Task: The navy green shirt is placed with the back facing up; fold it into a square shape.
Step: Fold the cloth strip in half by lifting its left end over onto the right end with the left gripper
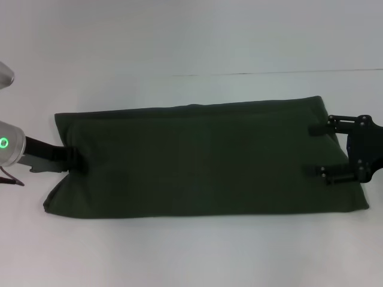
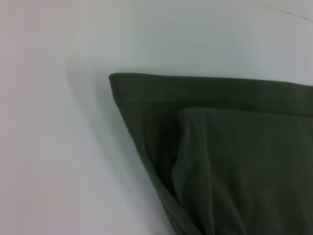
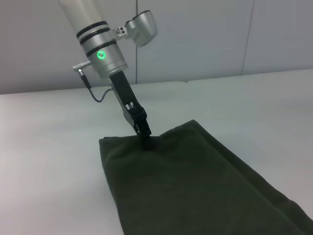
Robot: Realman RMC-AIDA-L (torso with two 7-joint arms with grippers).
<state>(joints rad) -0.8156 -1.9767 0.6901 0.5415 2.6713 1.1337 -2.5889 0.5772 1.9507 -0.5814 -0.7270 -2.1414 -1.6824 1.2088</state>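
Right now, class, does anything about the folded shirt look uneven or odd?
Slightly. The navy green shirt is a long band, not yet square, and its left end slants. The left claw meets that end; the open right claw hovers above the other.

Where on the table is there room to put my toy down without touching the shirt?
Bare white table lies beyond the navy green shirt and in the strip in front of it. The ends are crowded: the left gripper sits on the left edge, the right gripper hovers above the right edge.
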